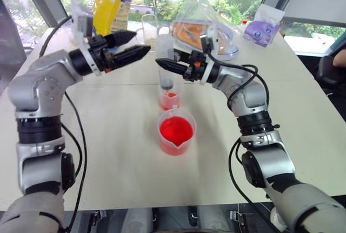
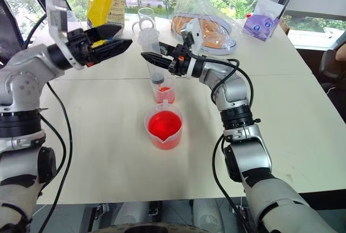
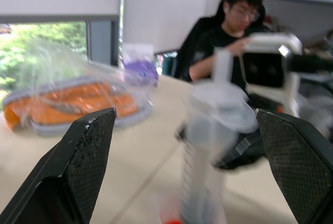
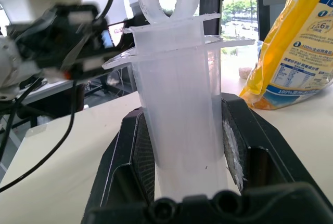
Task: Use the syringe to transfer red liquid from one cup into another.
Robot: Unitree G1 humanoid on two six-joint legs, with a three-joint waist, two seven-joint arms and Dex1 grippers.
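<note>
Left eye view: right gripper [image 1: 164, 63] clamped on syringe [image 1: 165, 60], upright, tip down in small cup [image 1: 170, 99], just beyond beaker [image 1: 176, 132] of red liquid [image 1: 175, 130]. Left gripper [image 1: 134, 46] spread wide, empty, left of plunger. Keep barrel vertical over cup; plunger already pressed in, avoid tipping cup.

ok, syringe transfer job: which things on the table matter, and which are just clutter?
In the job:
syringe, upright, clamped in the right gripper
small cup under it, some red liquid inside
beaker of red liquid

Lying about:
yellow bag
clear bag with orange contents
purple packet
</note>
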